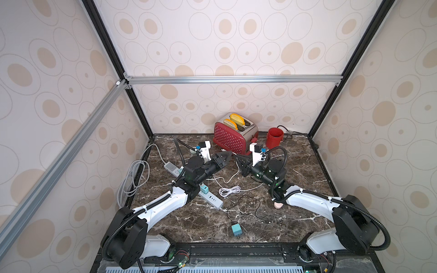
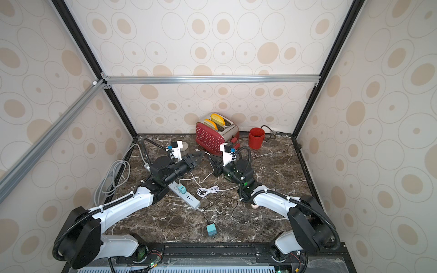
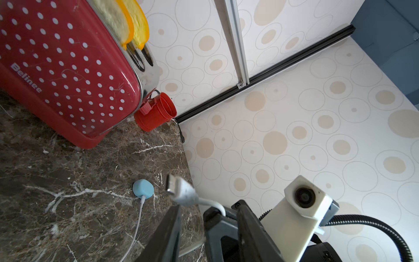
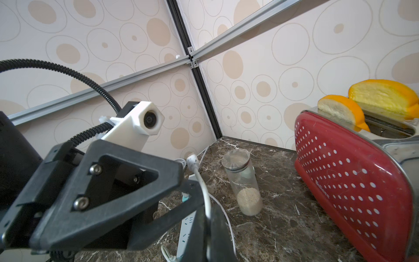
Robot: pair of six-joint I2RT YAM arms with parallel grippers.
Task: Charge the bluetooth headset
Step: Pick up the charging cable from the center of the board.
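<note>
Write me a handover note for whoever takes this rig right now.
Right hand: shut on the white cable just behind its USB plug.
Left hand: jaws apart beside that plug, no grip visible.
Light-blue case, likely the headset: by the toaster, a white lead running into it.
Done: headset end seemingly connected.
To do: pass the plug over, seat it in the teal charger on the power strip.
</note>
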